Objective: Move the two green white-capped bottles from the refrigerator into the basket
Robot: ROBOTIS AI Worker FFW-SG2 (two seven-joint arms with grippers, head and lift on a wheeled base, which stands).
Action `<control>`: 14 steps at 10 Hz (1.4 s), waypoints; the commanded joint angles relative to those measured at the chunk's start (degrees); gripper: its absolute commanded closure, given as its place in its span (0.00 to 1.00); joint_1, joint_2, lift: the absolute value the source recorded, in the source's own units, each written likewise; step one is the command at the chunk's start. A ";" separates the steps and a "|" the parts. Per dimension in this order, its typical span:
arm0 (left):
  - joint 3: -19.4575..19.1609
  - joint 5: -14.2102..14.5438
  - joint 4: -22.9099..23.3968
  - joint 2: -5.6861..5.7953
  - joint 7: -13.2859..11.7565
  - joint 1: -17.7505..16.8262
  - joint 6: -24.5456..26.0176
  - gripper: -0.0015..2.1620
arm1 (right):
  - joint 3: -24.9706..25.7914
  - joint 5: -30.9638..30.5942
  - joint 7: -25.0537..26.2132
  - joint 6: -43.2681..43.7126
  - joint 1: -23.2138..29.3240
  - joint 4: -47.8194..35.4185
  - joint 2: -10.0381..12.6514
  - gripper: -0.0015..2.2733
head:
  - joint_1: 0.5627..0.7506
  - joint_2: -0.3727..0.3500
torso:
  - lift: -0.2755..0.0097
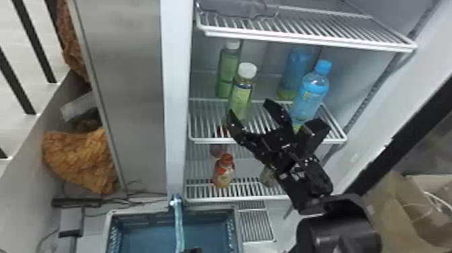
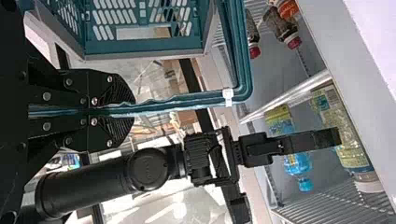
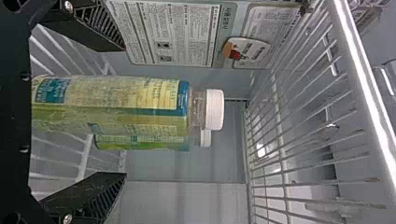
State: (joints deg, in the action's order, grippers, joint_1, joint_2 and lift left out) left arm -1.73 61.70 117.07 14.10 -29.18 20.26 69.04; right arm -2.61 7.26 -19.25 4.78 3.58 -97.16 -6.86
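My right gripper [image 1: 249, 111] is open at the middle shelf, facing the front green white-capped bottle [image 1: 241, 94]. The second green bottle [image 1: 228, 69] stands upright behind it. In the right wrist view, the gripper [image 3: 122, 111] has its fingers wide apart on either side of the front bottle [image 3: 116, 105], touching neither side visibly; the rear bottle [image 3: 140, 143] is partly hidden behind it. Low in the head view is a bit of my left gripper [image 1: 192, 250], by the blue basket [image 1: 148, 218]. The left wrist view has that gripper [image 2: 114, 110] shut on the basket's handle [image 2: 187, 99].
Two blue bottles [image 1: 311, 92] stand to the right on the same shelf. The wire shelf above [image 1: 302, 37] overhangs the bottles, and the middle shelf's front rim [image 1: 201, 140] lies under the right gripper. A red-topped bottle [image 1: 223, 171] stands lower down.
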 commanded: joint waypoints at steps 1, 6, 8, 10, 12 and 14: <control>0.01 0.00 0.00 -0.03 0.00 -0.02 0.00 0.56 | -0.82 0.17 0.00 0.00 -1.75 1.75 0.00 0.03 | 0.70 0.25 | 0.95; 0.36 -0.12 0.00 0.14 0.08 -0.72 0.00 0.56 | -2.76 0.06 0.00 0.14 -6.25 6.11 -0.26 0.04 | 0.70 0.29 | 0.95; 0.47 -0.12 0.00 0.23 0.08 -0.86 0.00 0.56 | -4.71 1.65 0.00 -0.70 -8.93 9.20 -0.61 0.18 | 0.70 0.30 | 0.95; 0.36 -0.12 -0.14 0.32 0.08 -0.86 0.00 0.56 | -6.76 2.68 0.09 -2.25 -9.91 8.92 -0.79 0.44 | 0.70 0.32 | 0.95; 0.47 -0.12 -0.14 0.41 0.08 -0.86 0.00 0.56 | -6.08 2.80 0.18 -2.11 -8.65 6.81 -0.79 0.45 | 0.70 0.35 | 0.95; 0.47 0.00 -0.14 0.41 0.08 -0.72 0.00 0.56 | -4.02 2.11 0.62 -2.11 -5.97 2.87 -0.79 0.45 | 0.70 0.34 | 0.95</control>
State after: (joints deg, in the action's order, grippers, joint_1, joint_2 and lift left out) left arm -1.26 61.70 116.96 14.48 -29.09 19.53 69.04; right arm -7.33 9.64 -18.60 2.68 -3.25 -93.00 -7.65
